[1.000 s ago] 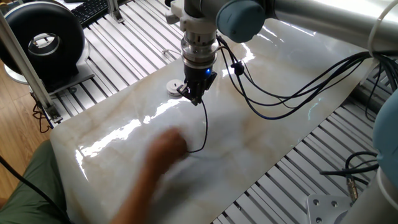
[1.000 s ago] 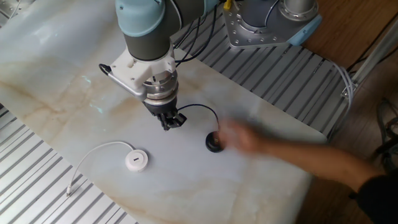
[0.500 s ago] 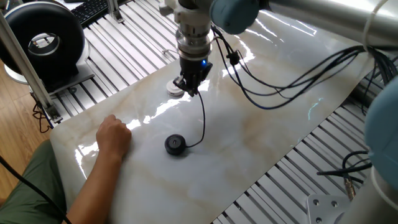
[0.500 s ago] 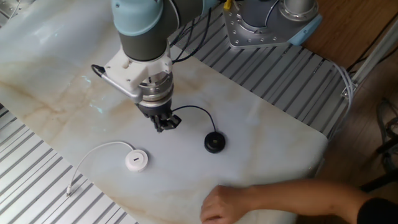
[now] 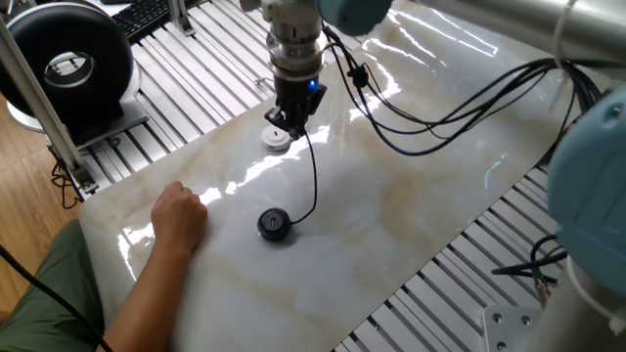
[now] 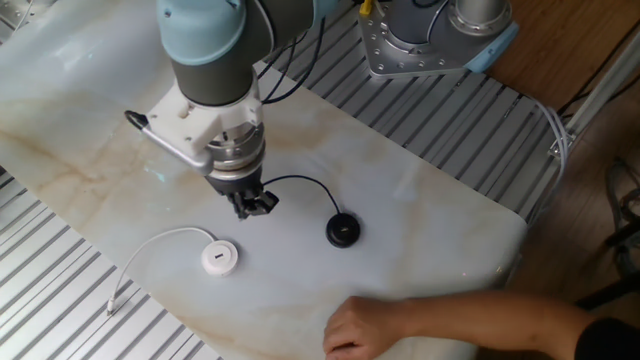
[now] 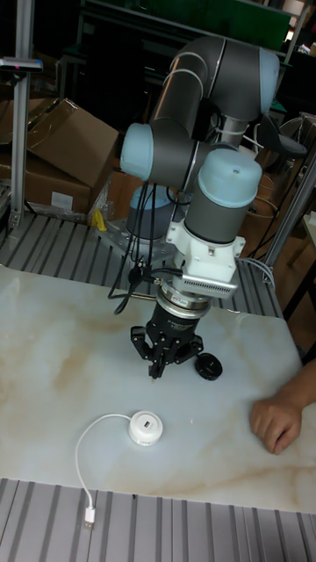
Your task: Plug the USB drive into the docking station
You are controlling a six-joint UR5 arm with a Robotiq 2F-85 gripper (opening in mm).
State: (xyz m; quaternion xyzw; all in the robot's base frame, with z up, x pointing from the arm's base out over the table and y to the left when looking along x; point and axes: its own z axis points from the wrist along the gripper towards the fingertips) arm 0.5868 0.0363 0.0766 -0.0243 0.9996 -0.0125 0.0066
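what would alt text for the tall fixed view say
The gripper holds the USB drive above the marble table, up and back from the white docking station. A black puck and a person's hand rest nearby.

The USB drive, a small black plug, is held upright, tip down, between the pincer's closed fingers. Its thin black cable is looped to a flat black puck beside the pincer. The docking station, a flat white disc with a thin white cord, is seen lying flat just below and ahead of the pincer.
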